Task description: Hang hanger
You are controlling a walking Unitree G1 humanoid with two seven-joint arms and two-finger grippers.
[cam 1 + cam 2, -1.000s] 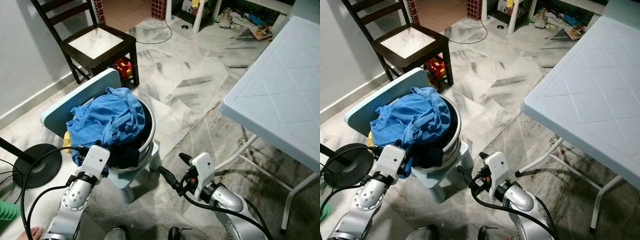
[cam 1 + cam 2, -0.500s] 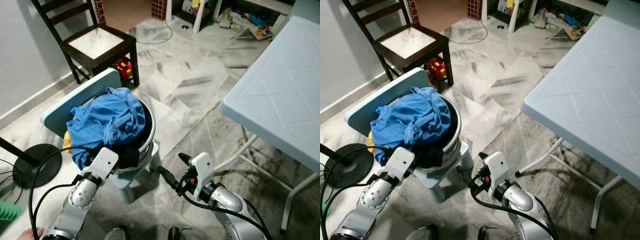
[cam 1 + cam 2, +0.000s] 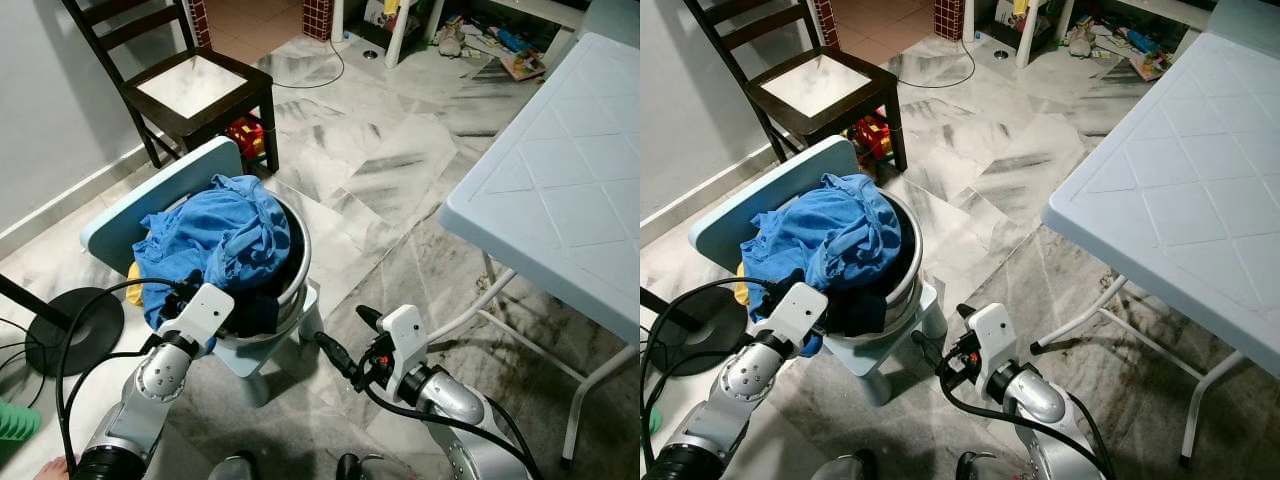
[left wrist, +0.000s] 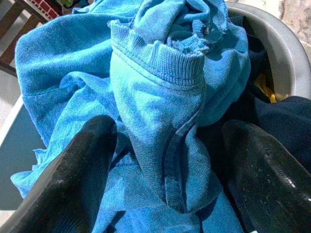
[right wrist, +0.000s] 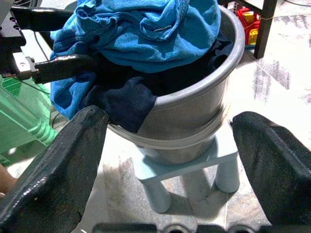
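Left gripper (image 4: 160, 145) spread wide at blue shirt (image 3: 215, 240), nothing grasped
Right gripper (image 3: 345, 345) released, waiting beside basin (image 5: 194, 116) so left can dig

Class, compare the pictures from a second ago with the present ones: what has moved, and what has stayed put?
The left gripper has moved slightly in toward the blue garment heaped in the grey basin; its open fingers now sit either side of a fold, not closed on it. The right gripper stays open, low beside the pale blue stool. Laundry, basin and stool are unmoved.
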